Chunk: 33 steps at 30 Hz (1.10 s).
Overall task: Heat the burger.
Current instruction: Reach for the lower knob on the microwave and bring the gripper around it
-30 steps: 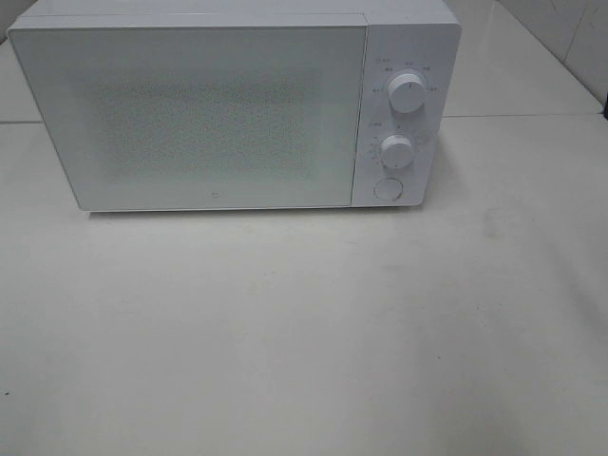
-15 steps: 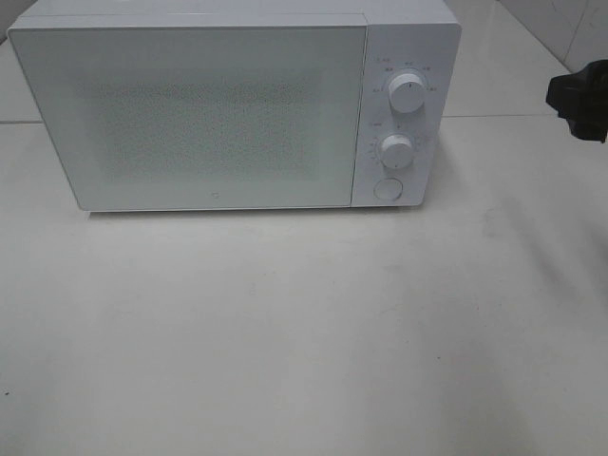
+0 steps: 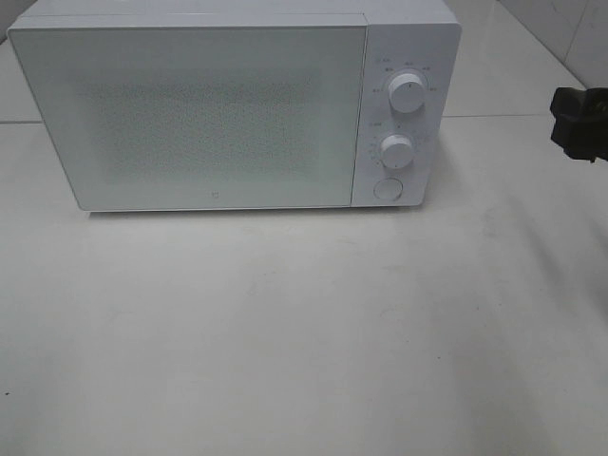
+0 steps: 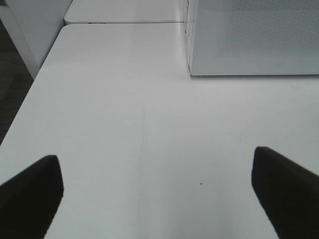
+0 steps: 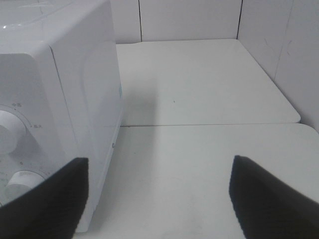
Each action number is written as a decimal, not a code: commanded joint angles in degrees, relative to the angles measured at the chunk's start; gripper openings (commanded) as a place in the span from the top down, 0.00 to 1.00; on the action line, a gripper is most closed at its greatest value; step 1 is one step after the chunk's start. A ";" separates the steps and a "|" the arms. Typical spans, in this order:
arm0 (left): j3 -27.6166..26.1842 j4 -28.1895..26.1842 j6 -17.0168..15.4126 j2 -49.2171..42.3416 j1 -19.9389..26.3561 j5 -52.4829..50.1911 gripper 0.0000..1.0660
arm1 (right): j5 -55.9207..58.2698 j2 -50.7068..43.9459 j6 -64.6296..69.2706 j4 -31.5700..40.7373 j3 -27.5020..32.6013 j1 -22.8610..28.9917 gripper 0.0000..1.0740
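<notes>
The burger shows in none of the views. The only thing that could hide it is the microwave (image 3: 218, 104), whose door (image 3: 190, 114) is closed. The door's pale, finely speckled panel lets nothing inside be made out, so where the burger lies cannot be told.

The left gripper (image 4: 159, 194) hovers low over the table (image 3: 304, 332), in front of the microwave's left front corner and apart from it. Its two dark fingers (image 4: 30, 191) are spread wide, with only bare tabletop between them.

The right gripper (image 5: 159, 199) is at the microwave's right side, near the control panel and not touching it. In the high view it is just a dark blocky shape at the right edge. Its fingers (image 5: 264, 199) also stand wide apart and hold nothing.

The microwave is a smooth, matte white box with rounded corners. A narrow control strip runs down the right of its front. The strip carries an upper knob (image 3: 408, 92) and a lower knob (image 3: 397, 150), both round and white with small markings around them. A flat round button (image 3: 387, 188) sits below them.

The table is glossy white with faint scuffs. It is made of two slabs that meet at a thin seam (image 5: 209, 124) running beside the microwave. White wall panels (image 5: 189, 20) close off the back and right edges. Between either gripper and the closed door there is only open tabletop.
</notes>
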 commanded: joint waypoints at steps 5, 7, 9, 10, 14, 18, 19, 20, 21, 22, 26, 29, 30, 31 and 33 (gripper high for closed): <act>0.17 -0.06 -0.06 -1.72 0.06 -0.23 0.08 | -8.59 2.06 -3.15 3.84 3.95 2.52 0.30; 0.17 -0.06 -0.06 -1.72 0.06 -0.23 0.08 | -9.85 2.98 -4.64 5.21 4.30 3.84 0.30; 0.17 -0.06 -0.06 -1.72 0.06 -0.23 0.08 | -13.41 6.25 -9.85 13.81 4.76 10.14 0.30; 0.17 -0.06 -0.06 -1.72 0.06 -0.23 0.08 | -13.41 6.25 -9.85 13.81 4.76 10.14 0.30; 0.17 -0.06 -0.06 -1.72 0.06 -0.23 0.08 | -17.36 9.00 -12.61 19.08 4.76 15.87 0.30; 0.17 -0.06 -0.06 -1.72 0.06 -0.23 0.08 | -21.66 12.61 -12.61 22.92 4.76 21.83 0.30; 0.17 -0.06 -0.06 -1.72 0.06 -0.23 0.08 | -21.66 12.61 -12.61 22.92 4.76 21.83 0.30; 0.17 -0.06 -0.06 -1.72 0.06 -0.23 0.08 | -23.32 13.87 -12.66 24.69 4.76 24.01 0.30; 0.17 -0.06 -0.06 -1.72 0.06 -0.23 0.08 | -23.32 13.87 -12.66 24.69 4.76 24.01 0.30; 0.17 -0.06 -0.06 -1.72 0.06 -0.23 0.08 | -24.24 14.44 -12.78 25.38 4.76 25.21 0.30; 0.17 -0.06 -0.06 -1.72 0.06 -0.23 0.08 | -27.90 18.11 -12.78 29.91 4.41 30.71 0.30; 0.17 -0.06 -0.06 -1.72 0.06 -0.23 0.08 | -28.07 19.42 -13.12 31.68 3.90 32.72 0.30; 0.17 -0.06 -0.06 -1.72 0.06 -0.23 0.08 | -28.02 20.17 -13.29 32.49 3.50 33.75 0.30; 0.17 -0.06 -0.06 -1.72 0.06 -0.23 0.08 | -28.02 21.43 -13.69 33.98 2.81 35.52 0.30; 0.17 -0.06 -0.06 -1.72 0.06 -0.23 0.08 | -28.13 22.46 -13.69 35.35 1.95 36.96 0.30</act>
